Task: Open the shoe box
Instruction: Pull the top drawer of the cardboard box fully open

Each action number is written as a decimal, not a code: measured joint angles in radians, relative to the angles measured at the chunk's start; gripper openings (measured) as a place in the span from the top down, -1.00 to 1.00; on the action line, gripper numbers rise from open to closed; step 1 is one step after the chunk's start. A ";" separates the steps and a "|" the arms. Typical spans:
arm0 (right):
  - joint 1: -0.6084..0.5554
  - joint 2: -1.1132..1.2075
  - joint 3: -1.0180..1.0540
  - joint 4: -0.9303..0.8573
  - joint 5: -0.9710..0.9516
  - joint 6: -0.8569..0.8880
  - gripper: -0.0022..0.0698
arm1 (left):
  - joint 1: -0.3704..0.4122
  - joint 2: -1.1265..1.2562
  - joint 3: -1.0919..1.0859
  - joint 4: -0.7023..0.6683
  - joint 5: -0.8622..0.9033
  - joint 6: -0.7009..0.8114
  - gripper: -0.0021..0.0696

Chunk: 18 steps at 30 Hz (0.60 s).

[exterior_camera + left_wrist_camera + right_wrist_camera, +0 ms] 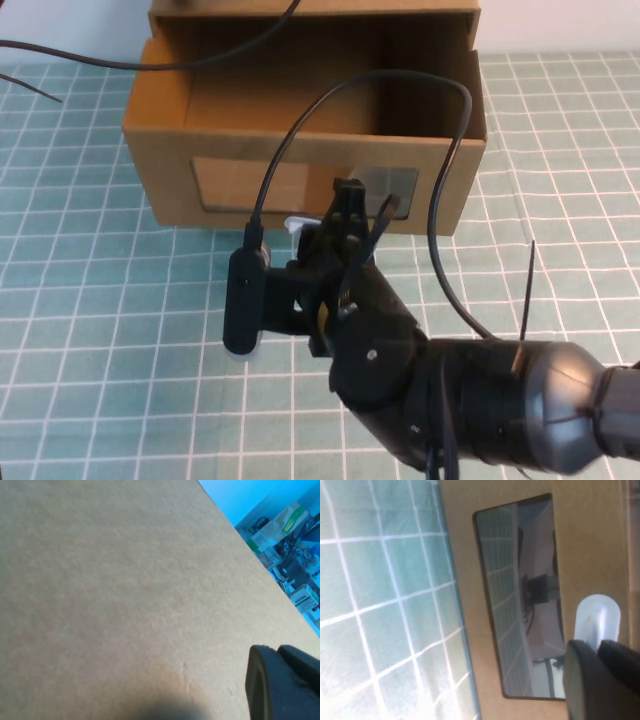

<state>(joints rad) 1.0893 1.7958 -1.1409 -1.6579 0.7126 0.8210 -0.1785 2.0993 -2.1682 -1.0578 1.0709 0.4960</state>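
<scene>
Resting on the checked cloth (80,330), the box (160,160) stands with its top open, so the inner walls show. A cardboard panel (400,8) rises along its far edge. A dark window (230,185) is set into the box's near wall. The right gripper (349,188) is just in front of that wall, over the window's right part, with its jaws pressed together and holding a whitish tab. Whether its tip touches the box cannot be told. Its black cable (400,73) loops up in front of the near wall and across the open top. The right wrist view shows the window as glossy, mirroring the cloth's grid. The left gripper (280,685) is close against a plain cardboard face that fills the left wrist view. Which face of the box that is, and whether this gripper is open or closed, cannot be told.
</scene>
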 joint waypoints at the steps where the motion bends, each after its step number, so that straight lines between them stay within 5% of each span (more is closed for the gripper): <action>1: 0.002 -0.002 0.008 -0.002 0.000 0.000 0.92 | 0.000 0.000 0.000 0.000 0.000 0.000 0.95; 18: 0.010 -0.043 0.114 -0.028 0.015 0.057 0.82 | 0.000 0.000 0.000 -0.004 0.006 0.003 0.95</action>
<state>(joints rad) 1.0990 1.7533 -1.0264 -1.6856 0.7273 0.8781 -0.1785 2.0993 -2.1682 -1.0618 1.0771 0.4987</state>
